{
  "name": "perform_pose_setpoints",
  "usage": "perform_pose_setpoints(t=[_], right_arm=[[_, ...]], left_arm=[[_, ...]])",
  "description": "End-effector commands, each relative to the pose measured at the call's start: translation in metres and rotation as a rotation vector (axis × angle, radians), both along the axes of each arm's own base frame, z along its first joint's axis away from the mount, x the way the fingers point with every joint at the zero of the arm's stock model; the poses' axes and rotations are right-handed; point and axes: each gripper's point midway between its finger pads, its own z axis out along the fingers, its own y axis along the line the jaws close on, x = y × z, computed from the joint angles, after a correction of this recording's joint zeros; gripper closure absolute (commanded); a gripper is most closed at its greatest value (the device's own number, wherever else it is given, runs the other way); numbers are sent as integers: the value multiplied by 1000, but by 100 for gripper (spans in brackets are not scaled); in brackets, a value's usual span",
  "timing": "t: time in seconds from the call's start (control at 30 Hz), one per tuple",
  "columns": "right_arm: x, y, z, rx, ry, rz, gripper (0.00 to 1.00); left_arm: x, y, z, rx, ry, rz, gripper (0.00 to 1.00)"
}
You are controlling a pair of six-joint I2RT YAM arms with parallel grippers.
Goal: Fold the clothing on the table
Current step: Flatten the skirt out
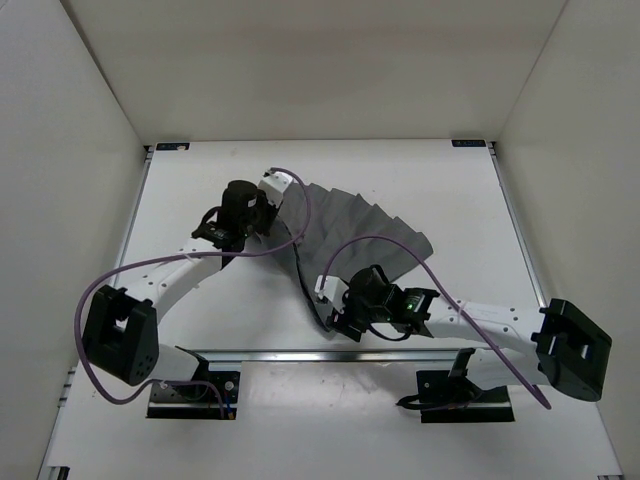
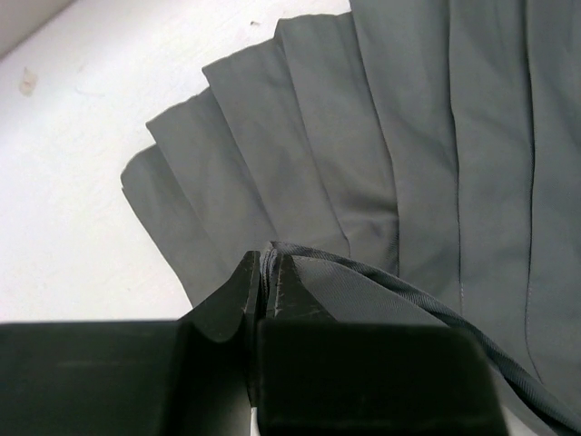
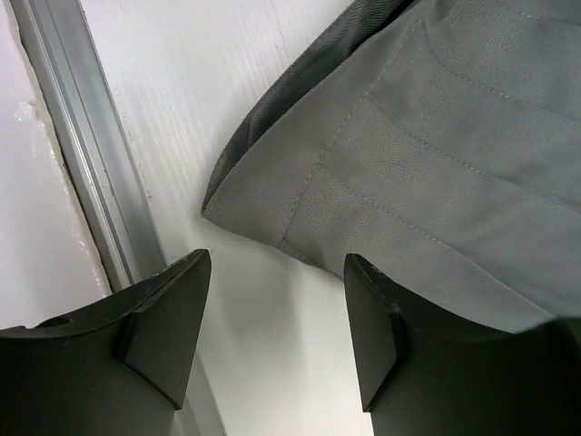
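Note:
The clothing (image 1: 372,226), a dark grey pleated skirt, lies fanned out mid-table, its waistband running down toward the near edge. My left gripper (image 1: 280,190) is at the skirt's far-left end. In the left wrist view its jaws (image 2: 266,259) are shut on a raised fold of the skirt's edge, with the pleats (image 2: 363,136) spread beyond. My right gripper (image 1: 335,308) hovers by the near end of the waistband. Its jaws (image 3: 277,259) stand open over bare table, just short of the skirt's corner (image 3: 272,209), holding nothing.
The white table (image 1: 455,190) has a metal rail (image 1: 300,353) along its near edge, seen close to the right gripper's left finger (image 3: 82,154). Purple cables (image 1: 300,215) loop over both arms and across the skirt. White walls enclose three sides.

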Motion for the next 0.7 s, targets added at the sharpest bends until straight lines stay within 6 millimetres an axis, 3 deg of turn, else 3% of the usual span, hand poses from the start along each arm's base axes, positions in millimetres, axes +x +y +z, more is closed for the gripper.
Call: perform_pose_setpoints(t=[0.0,0.17,0.33,0.67], right_arm=[[10,15,11,73,-91,36,42],[-1,19,-2,56,-69,73,42],[2,32,4,98,-99,95,41],[3,44,-17,17,-154,143,41]], left_arm=[[12,-3,20,-87,1,6,100],[15,-4,9,-111,27,2,100],[21,0,2,-123,59,19,100],[22,2,-10,-119,84,27,100]])
